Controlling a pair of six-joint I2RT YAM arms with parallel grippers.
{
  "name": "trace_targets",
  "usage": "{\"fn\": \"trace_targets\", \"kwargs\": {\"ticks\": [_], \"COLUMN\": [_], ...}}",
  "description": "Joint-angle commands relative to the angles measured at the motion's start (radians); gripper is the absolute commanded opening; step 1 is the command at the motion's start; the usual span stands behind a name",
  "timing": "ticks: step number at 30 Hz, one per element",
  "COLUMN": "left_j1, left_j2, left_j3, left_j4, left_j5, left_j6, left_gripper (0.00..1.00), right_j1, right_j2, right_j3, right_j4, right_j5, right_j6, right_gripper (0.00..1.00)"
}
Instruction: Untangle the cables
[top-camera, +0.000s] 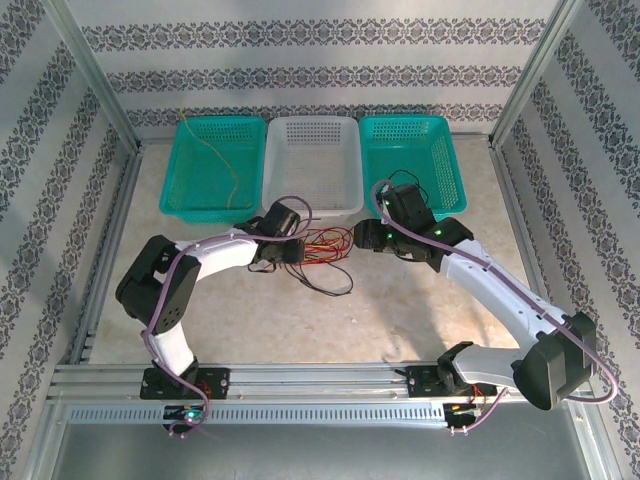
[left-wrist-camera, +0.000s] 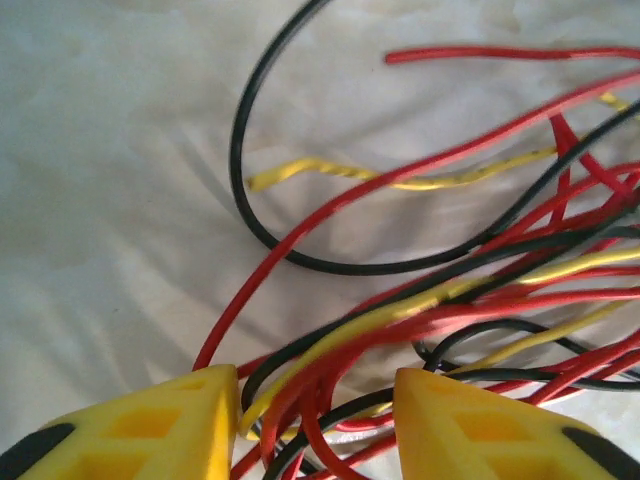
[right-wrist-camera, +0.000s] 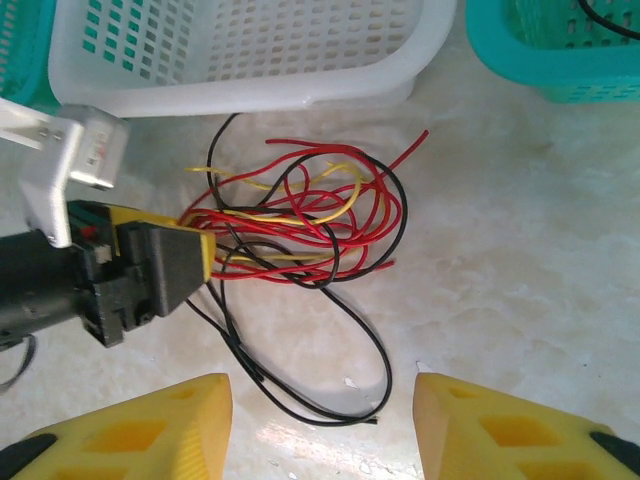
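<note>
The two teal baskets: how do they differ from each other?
The left teal basket holds a yellow cable; the right teal basket holds a black cable, seen from the right wrist. The left teal basket stands left of the white basket, the right teal basket right of it. Both are teal and perforated.

Three baskets stand side by side at the far edge of the table (top-camera: 400, 310), touching: a left teal basket (top-camera: 205, 212), a white basket (top-camera: 312, 165) and a right teal basket (top-camera: 410, 140). The tabletop is pale and marbled. Patterned wallpaper (top-camera: 320, 70) covers the walls. Metal posts (top-camera: 95, 75) frame the corners. A metal rail (top-camera: 320, 378) runs along the near edge.
</note>
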Motion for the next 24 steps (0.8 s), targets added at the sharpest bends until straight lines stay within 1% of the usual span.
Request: {"fn": "trace_targets", "kwargs": {"ticks": [1, 4, 6, 7, 10, 11, 12, 13, 14, 16, 17, 19, 21, 24], "left_j1": [-0.025, -0.051, -0.072, -0.084, -0.117, -0.121, -0.122, -0.123, -0.123, -0.122, -0.122, -0.117, -0.111, -0.098], "left_j2": [-0.021, -0.095, -0.148, -0.177, -0.236, -0.247, -0.255, -0.265, -0.278, -0.306, -0.320, -0.341, -0.351, -0.315], "left_j3": [0.008, -0.027, -0.048, -0.061, -0.095, -0.101, -0.105, -0.113, -0.121, -0.126, -0.120, -0.094, -0.068, -0.035], "left_j4": [-0.056, -0.072, -0.093, -0.100, -0.131, -0.146, -0.152, -0.153, -0.153, -0.150, -0.155, -0.171, -0.168, -0.173], "left_j5": [0.027, 0.054, 0.086, 0.114, 0.185, 0.211, 0.239, 0.259, 0.259, 0.226, 0.196, 0.139, 0.107, 0.016], "left_j6": [0.027, 0.040, 0.043, 0.043, 0.034, 0.022, 0.015, 0.002, -0.015, -0.031, -0.034, -0.035, -0.023, 0.008], "left_gripper": [0.33, 0.22, 0.16, 0.14, 0.15, 0.18, 0.24, 0.32, 0.41, 0.55, 0.60, 0.64, 0.66, 0.63], "right_j1": [0.008, 0.006, 0.005, 0.004, 0.004, 0.004, 0.004, 0.007, 0.009, 0.014, 0.017, 0.024, 0.032, 0.040], "right_j2": [-0.041, -0.055, -0.061, -0.062, -0.056, -0.051, -0.047, -0.042, -0.038, -0.032, -0.029, -0.020, -0.016, -0.017], "right_j3": [0.041, 0.046, 0.052, 0.052, 0.043, 0.037, 0.031, 0.025, 0.018, 0.007, 0.003, -0.002, -0.009, -0.024], "right_j4": [0.002, -0.004, -0.009, -0.009, 0.000, 0.005, 0.009, 0.015, 0.020, 0.026, 0.025, 0.016, 0.005, -0.006], "right_j5": [0.029, 0.039, 0.044, 0.044, 0.038, 0.032, 0.028, 0.022, 0.016, 0.012, 0.012, 0.010, 0.014, 0.024], "right_j6": [0.020, 0.021, 0.018, 0.017, 0.021, 0.025, 0.031, 0.036, 0.039, 0.044, 0.046, 0.046, 0.042, 0.041], "right_gripper": [0.50, 0.50, 0.50, 0.50, 0.50, 0.50, 0.50, 0.50, 0.50, 0.50, 0.50, 0.50, 0.50, 0.50]}}
